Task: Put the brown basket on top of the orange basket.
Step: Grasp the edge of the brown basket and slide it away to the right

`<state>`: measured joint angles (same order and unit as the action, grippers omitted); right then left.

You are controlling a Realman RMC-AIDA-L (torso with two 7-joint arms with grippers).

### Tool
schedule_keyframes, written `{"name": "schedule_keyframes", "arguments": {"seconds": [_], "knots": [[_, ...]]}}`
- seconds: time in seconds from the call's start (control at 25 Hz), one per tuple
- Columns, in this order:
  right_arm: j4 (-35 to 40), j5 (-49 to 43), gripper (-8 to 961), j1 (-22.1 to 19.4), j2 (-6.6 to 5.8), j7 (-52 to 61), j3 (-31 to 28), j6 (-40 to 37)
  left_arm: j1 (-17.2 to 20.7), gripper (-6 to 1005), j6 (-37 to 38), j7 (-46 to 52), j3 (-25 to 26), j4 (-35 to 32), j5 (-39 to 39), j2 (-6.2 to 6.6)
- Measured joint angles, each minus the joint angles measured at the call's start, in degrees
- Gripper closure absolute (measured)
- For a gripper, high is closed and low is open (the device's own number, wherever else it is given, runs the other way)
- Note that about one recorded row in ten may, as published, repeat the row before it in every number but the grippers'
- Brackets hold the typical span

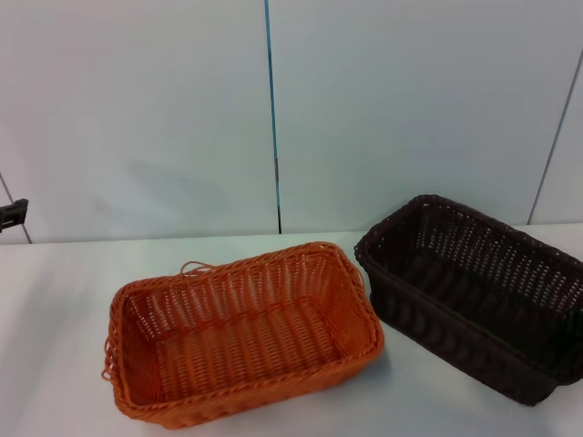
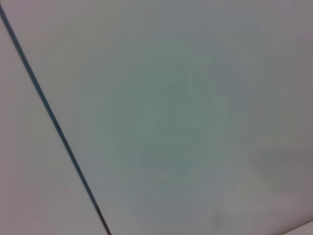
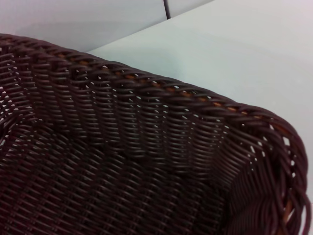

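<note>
The orange basket (image 1: 241, 337) stands empty on the white table, left of the middle in the head view, with loose strand loops at its far and left rim. The brown basket (image 1: 474, 291) stands empty to its right, set at an angle, its near corner close to the orange basket's right end and its right end cut off by the picture's edge. The right wrist view looks from close by into a corner of the brown basket (image 3: 122, 147), along its braided rim. The left gripper's tip shows at the head view's left edge. The left wrist view shows only a pale wall.
The white table (image 1: 55, 300) runs back to a pale panelled wall with a dark vertical seam (image 1: 271, 109), also seen in the left wrist view (image 2: 49, 112). The left gripper's dark tip (image 1: 11, 214) sticks in at the left edge.
</note>
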<state>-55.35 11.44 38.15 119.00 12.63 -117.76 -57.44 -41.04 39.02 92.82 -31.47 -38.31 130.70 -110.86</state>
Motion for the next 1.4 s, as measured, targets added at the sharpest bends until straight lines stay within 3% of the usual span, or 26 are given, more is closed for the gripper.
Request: {"name": "schedule_keyframes", "arguments": {"seconds": [0.08, 0.52, 1.04, 1.4], "knots": [[-0.01, -0.05, 629, 0.05, -0.01, 0.01, 0.20, 0.01, 0.00, 277, 0.00, 0.00, 0.00, 0.00, 0.00, -0.04], [-0.38, -0.15, 753, -0.14, -0.17, 0.01, 0.40, -0.28, 0.08, 277, 0.00, -0.01, -0.09, 0.00, 0.00, -0.24], [-0.79, -0.19, 759, -0.50, -0.20, 0.07, -0.02, -0.69, 0.18, 277, 0.07, 0.45, -0.91, -0.15, 1.25, -0.39], [-6.75, -0.28, 764, -2.05, -0.13, 0.17, -0.31, -3.40, 0.03, 277, 0.02, 0.49, -0.88, -0.10, 1.31, -0.47]]}}
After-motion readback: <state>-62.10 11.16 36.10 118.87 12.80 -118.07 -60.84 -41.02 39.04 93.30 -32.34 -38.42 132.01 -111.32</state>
